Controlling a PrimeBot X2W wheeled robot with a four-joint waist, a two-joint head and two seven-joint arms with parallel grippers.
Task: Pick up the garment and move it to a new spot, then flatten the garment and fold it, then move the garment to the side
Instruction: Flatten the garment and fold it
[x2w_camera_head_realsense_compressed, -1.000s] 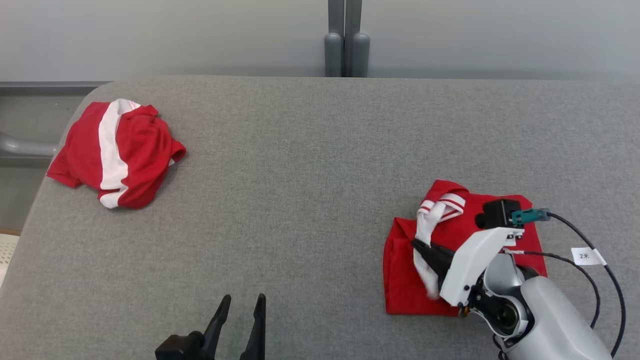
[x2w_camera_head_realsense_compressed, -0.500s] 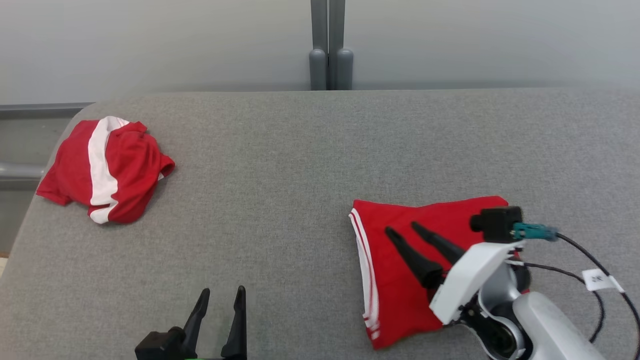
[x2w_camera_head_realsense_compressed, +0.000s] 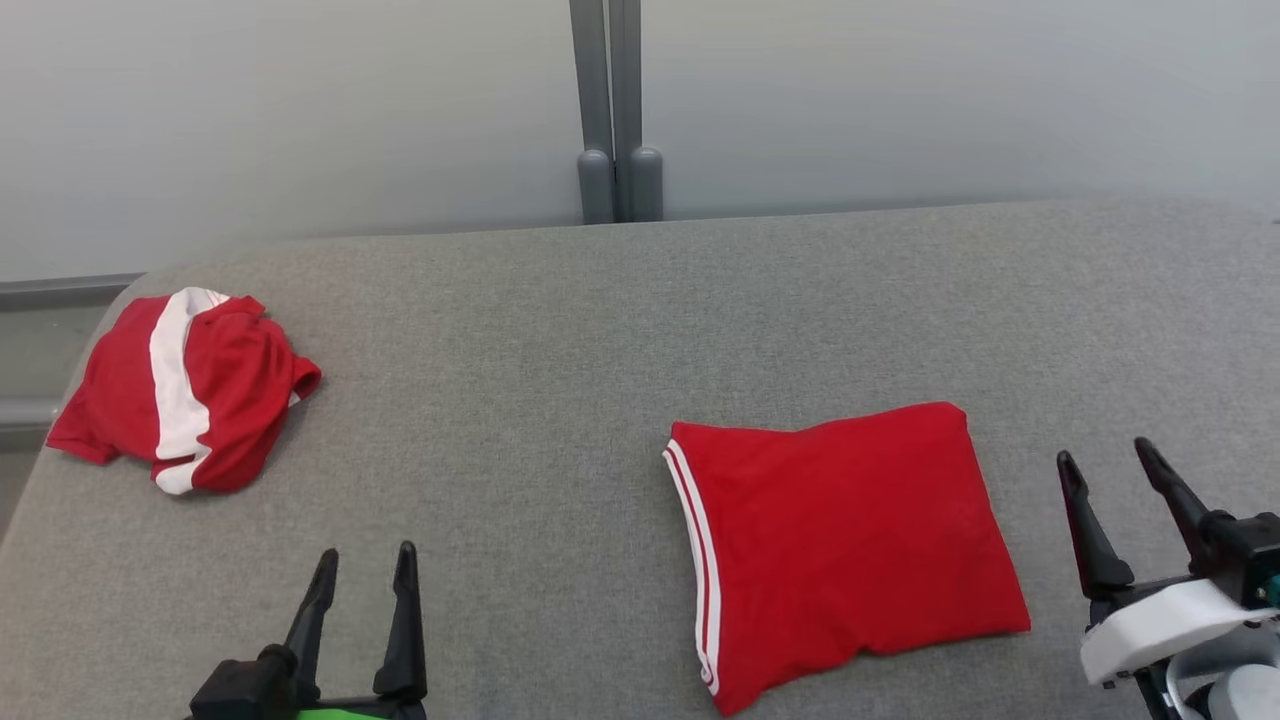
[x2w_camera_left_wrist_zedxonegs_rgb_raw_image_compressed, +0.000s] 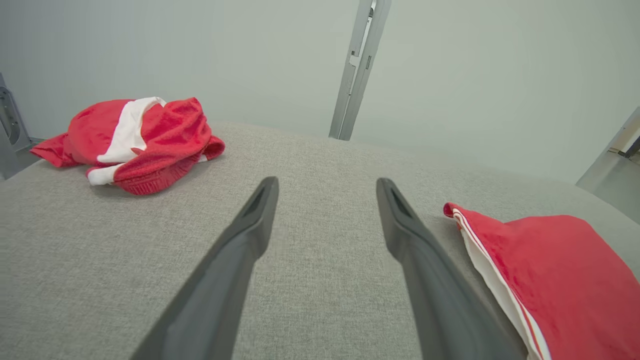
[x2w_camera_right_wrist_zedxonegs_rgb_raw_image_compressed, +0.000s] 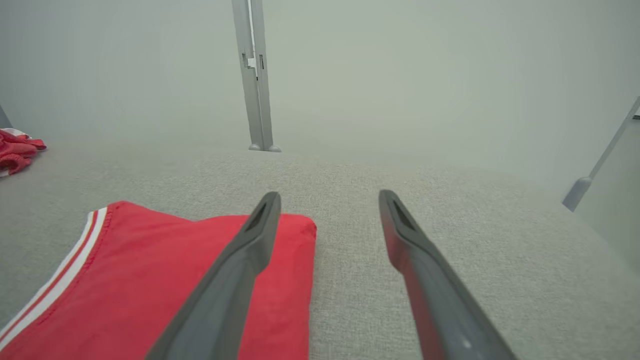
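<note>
The garment (x2w_camera_head_realsense_compressed: 840, 540) is red with white stripes along its left edge and lies folded flat on the right half of the grey table (x2w_camera_head_realsense_compressed: 560, 380). My right gripper (x2w_camera_head_realsense_compressed: 1103, 450) stands open just right of it, apart from the cloth, nothing between its fingers. In the right wrist view the right gripper (x2w_camera_right_wrist_zedxonegs_rgb_raw_image_compressed: 329, 194) is open, with the garment (x2w_camera_right_wrist_zedxonegs_rgb_raw_image_compressed: 150, 270) below and left of its left finger. My left gripper (x2w_camera_head_realsense_compressed: 367, 550) is open and empty near the front edge, left of the garment; the left wrist view shows the left gripper (x2w_camera_left_wrist_zedxonegs_rgb_raw_image_compressed: 327, 180) and the garment (x2w_camera_left_wrist_zedxonegs_rgb_raw_image_compressed: 560, 270) at the right.
A second red and white garment (x2w_camera_head_realsense_compressed: 180, 400) lies crumpled at the table's far left corner, and the crumpled garment (x2w_camera_left_wrist_zedxonegs_rgb_raw_image_compressed: 145, 140) sits ahead and left of the left gripper. A grey post (x2w_camera_head_realsense_compressed: 615, 110) rises behind the table against a pale wall. Bare cloth-covered tabletop lies between the two garments.
My right gripper opened, let go of the garment and drew back to its right; the garment now lies flat and folded. The head camera has shifted.
</note>
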